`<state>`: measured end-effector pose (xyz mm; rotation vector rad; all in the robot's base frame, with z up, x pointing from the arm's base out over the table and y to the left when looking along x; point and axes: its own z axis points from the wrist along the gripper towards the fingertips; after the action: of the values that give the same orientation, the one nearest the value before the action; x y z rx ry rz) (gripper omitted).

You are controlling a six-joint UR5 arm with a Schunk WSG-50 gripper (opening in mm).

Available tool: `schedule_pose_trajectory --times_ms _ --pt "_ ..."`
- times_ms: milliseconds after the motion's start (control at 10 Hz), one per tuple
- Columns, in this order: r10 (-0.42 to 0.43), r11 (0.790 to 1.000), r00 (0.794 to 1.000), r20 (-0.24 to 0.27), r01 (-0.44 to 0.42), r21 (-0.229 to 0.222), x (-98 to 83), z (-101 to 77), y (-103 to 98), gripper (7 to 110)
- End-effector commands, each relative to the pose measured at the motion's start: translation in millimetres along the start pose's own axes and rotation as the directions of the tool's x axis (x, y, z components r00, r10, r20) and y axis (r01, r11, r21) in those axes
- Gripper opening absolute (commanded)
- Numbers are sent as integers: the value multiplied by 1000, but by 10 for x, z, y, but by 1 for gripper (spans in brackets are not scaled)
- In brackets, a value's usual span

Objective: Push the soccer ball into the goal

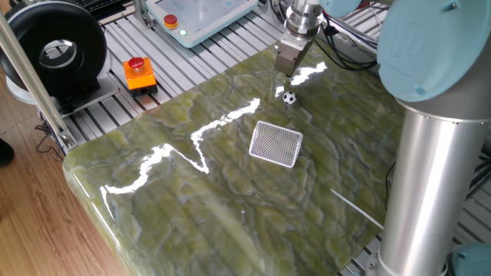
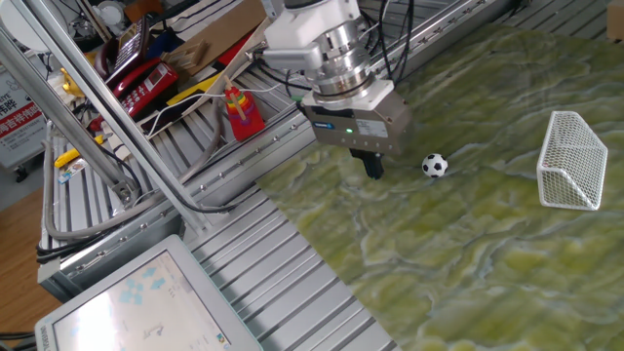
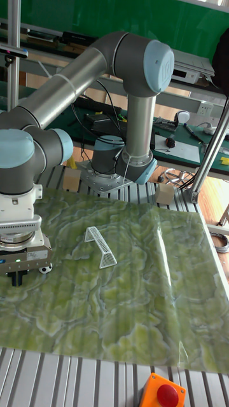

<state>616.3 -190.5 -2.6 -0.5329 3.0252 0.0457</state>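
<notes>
The soccer ball (image 1: 288, 97) (image 2: 435, 165) is tiny and white with black patches, and it rests on the green marbled table (image 1: 199, 207). The goal (image 1: 276, 143) (image 2: 572, 161) (image 3: 100, 245), a small white mesh piece, stands a short way beyond the ball. My gripper (image 1: 285, 67) (image 2: 372, 169) (image 3: 18, 278) hangs low over the table on the ball's far side from the goal, a small gap away and not touching it. Its dark fingers look pressed together with nothing between them. In the tall fixed view the ball is mostly visible beside the gripper's fingers.
An orange box with a red button (image 1: 140, 73) (image 3: 164, 389) sits on the slatted metal frame off the table's edge. A red bottle (image 2: 243, 112) and cables lie behind the gripper. The arm's grey column (image 1: 426, 192) stands at the table's right side.
</notes>
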Motion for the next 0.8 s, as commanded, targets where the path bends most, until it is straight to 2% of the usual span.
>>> schedule_pose_trajectory --times_ms 0,100,300,700 --pt "27 999 1000 -5 -28 -16 82 -5 92 7" --pt "23 1000 1000 -13 -23 3 151 -34 18 7" --pt "20 1000 1000 -22 -20 -3 222 -70 27 7" --pt "18 1000 1000 -25 -18 -19 248 5 222 7"
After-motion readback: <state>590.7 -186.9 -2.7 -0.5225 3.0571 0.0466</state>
